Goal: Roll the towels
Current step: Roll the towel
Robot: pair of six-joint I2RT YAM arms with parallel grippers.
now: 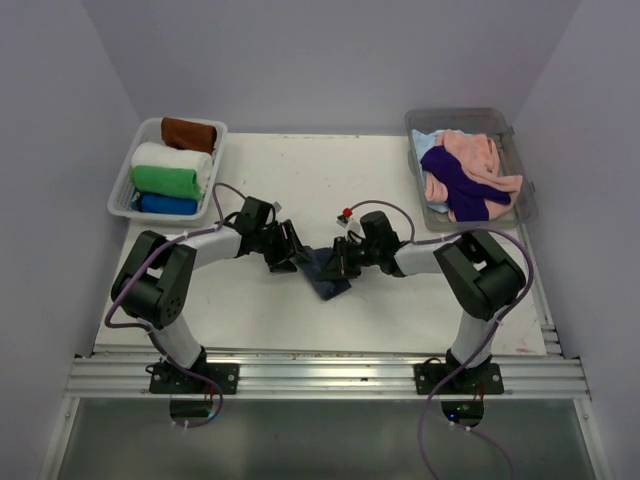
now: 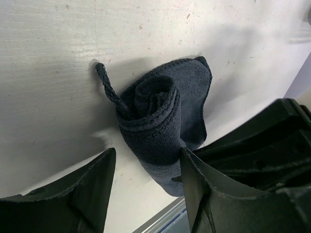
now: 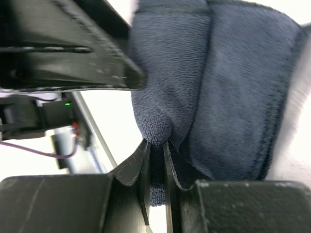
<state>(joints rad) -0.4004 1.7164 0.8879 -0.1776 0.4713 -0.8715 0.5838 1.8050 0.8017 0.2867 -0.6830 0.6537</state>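
A dark navy towel [image 1: 326, 272] lies partly rolled at the middle of the table. In the left wrist view its rolled end [image 2: 154, 121] faces the camera, with a loose corner strip sticking out to the left. My left gripper [image 2: 148, 167] is open, its fingers apart on either side of the roll's near end, not pinching it. My right gripper [image 3: 155, 148] is shut on a fold of the navy towel [image 3: 214, 87]. In the top view both grippers, left [image 1: 285, 250] and right [image 1: 338, 262], meet at the towel.
A white basket [image 1: 137, 150] at the back left holds rolled brown, white, green and blue towels. A clear bin [image 1: 525, 185] at the back right holds loose pink, purple and light blue towels. The table's front rail [image 1: 320, 375] runs along the near edge.
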